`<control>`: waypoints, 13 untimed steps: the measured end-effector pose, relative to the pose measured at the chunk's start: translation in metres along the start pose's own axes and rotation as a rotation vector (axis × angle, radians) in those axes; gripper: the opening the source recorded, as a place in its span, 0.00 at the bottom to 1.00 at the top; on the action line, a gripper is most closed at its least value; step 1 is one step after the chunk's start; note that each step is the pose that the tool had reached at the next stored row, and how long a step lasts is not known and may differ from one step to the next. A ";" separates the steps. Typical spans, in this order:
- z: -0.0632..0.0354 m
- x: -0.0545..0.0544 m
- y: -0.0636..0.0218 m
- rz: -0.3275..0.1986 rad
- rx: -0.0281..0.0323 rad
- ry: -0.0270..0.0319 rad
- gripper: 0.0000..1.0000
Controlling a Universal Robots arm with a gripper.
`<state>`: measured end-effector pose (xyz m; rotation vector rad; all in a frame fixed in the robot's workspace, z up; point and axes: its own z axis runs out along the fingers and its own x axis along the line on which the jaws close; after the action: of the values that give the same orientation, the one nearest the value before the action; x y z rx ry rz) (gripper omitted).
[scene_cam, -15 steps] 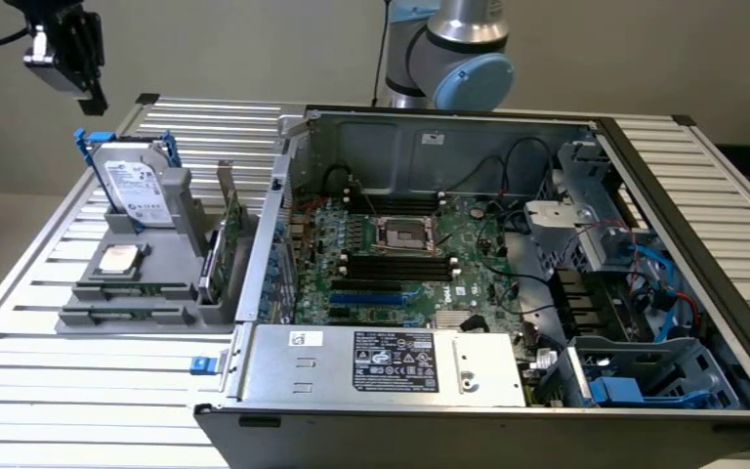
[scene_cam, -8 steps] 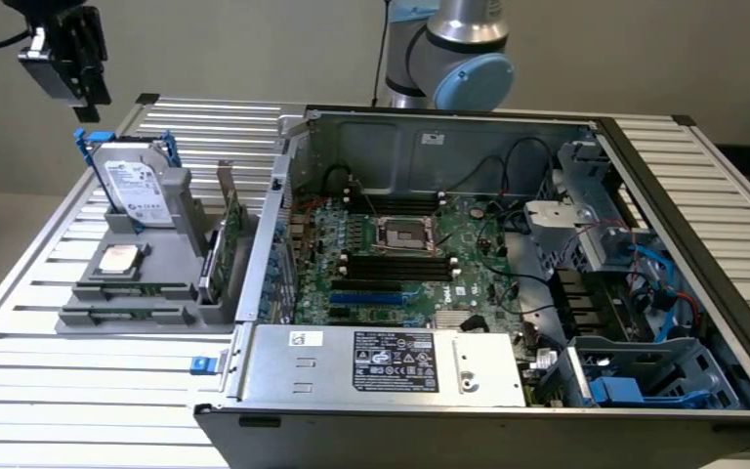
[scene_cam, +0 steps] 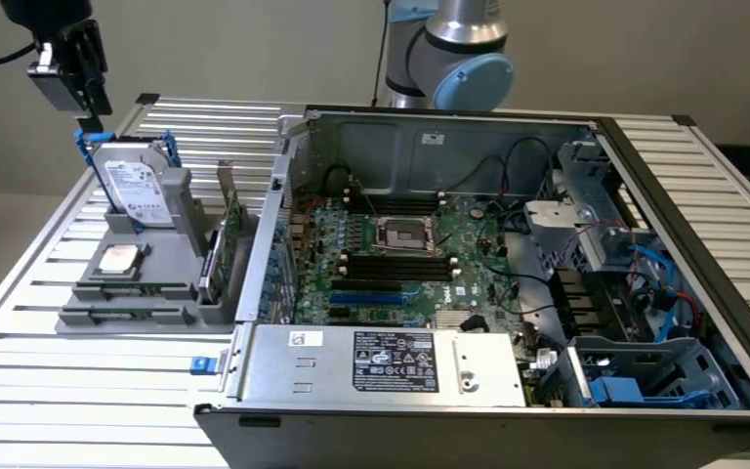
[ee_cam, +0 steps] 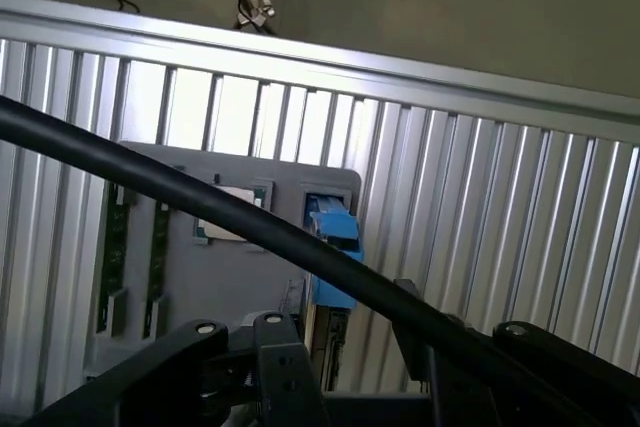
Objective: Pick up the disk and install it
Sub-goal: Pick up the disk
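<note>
The disk point(scene_cam: 132, 184), a silver-grey drive with a white label in a blue carrier frame, stands upright in a slot of the grey holder point(scene_cam: 153, 293) at the exterior view's left. My gripper point(scene_cam: 89, 103) hangs just above its top edge, apart from it and holding nothing. In the wrist view the black finger links point(ee_cam: 200, 347) are spread wide, and the disk's blue top edge point(ee_cam: 335, 247) shows beyond them in the holder point(ee_cam: 230, 287). The gripper looks open.
The holder also carries a small square CPU chip point(scene_cam: 117, 259) and a green circuit card point(scene_cam: 231, 239) on edge. The open computer case point(scene_cam: 414, 147) fills the middle and right, with blue drive carriers point(scene_cam: 636, 389) in its front corner. A black cable point(ee_cam: 150, 177) crosses the wrist view.
</note>
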<state>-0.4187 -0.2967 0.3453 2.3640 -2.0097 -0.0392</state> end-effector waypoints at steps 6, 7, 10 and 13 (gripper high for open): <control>0.0064 0.000 0.0028 -0.008 0.0001 0.0004 0.48; 0.0066 0.000 0.0030 -0.008 0.0000 0.0005 0.48; 0.0087 0.001 0.0036 -0.008 0.0002 0.0005 0.48; 0.0118 0.004 0.0042 -0.008 0.0003 0.0005 0.48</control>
<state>-0.4227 -0.3014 0.3337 2.3723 -2.0000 -0.0385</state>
